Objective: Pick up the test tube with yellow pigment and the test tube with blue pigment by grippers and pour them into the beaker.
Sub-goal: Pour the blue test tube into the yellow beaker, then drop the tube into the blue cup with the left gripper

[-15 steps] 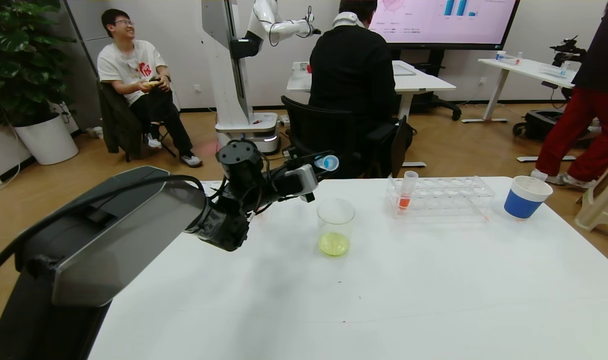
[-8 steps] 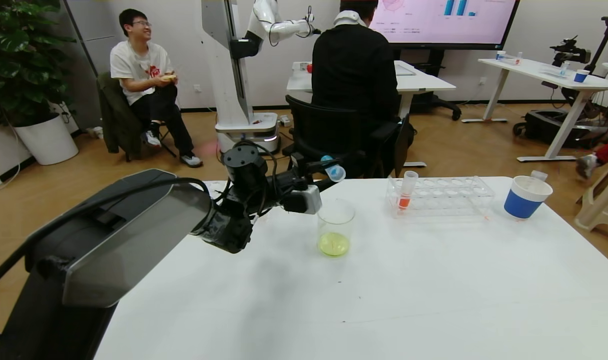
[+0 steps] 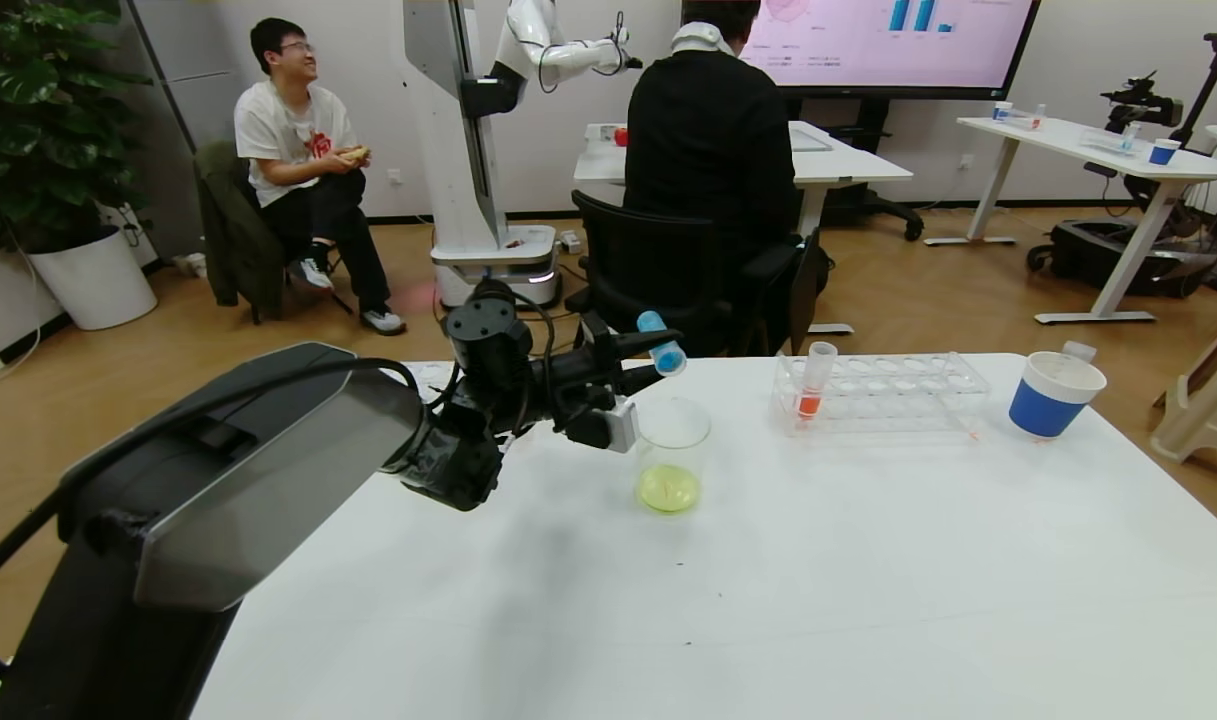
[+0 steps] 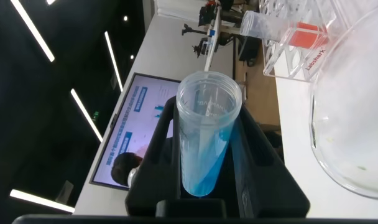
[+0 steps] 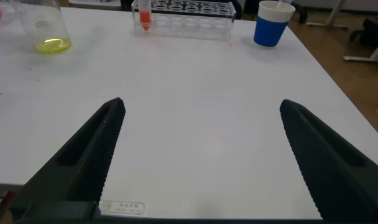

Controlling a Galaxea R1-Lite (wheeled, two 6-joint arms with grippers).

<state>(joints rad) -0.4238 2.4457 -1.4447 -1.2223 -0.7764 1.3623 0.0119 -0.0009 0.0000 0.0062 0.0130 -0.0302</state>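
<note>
Cyan-blue liquid is sitting in the rounded end of the test tube with blue pigment (image 3: 660,344), which the left gripper (image 3: 640,362) is clamping between its two black fingers (image 4: 254,155). The tube is lying tilted, its open mouth not yet pointing down toward the beaker (image 3: 671,455) and hanging just above and behind the beaker's flared rim. In the left wrist view the same tube (image 4: 205,134) is showing its open mouth to the camera, with the blue liquid pooled at the far, closed end and the beaker's curved glass wall (image 4: 357,124) close beside it. The beaker is standing upright on the white table (image 3: 768,600) and is holding a shallow layer of yellow-green liquid at its bottom. Behind and to the robot's right of it, a clear tube rack (image 3: 883,392) is resting on the table with one tube of orange-red liquid (image 3: 813,380) standing in its left end; a blue cup with a white rim (image 3: 1053,394) is standing near the rack's right end. The right gripper (image 5: 201,134) is hanging low over the near part of the table, well apart from the beaker and rack, its two fingers (image 5: 89,149) spread wide with nothing between them. The test tube with yellow pigment is standing in the blue cup.
</note>
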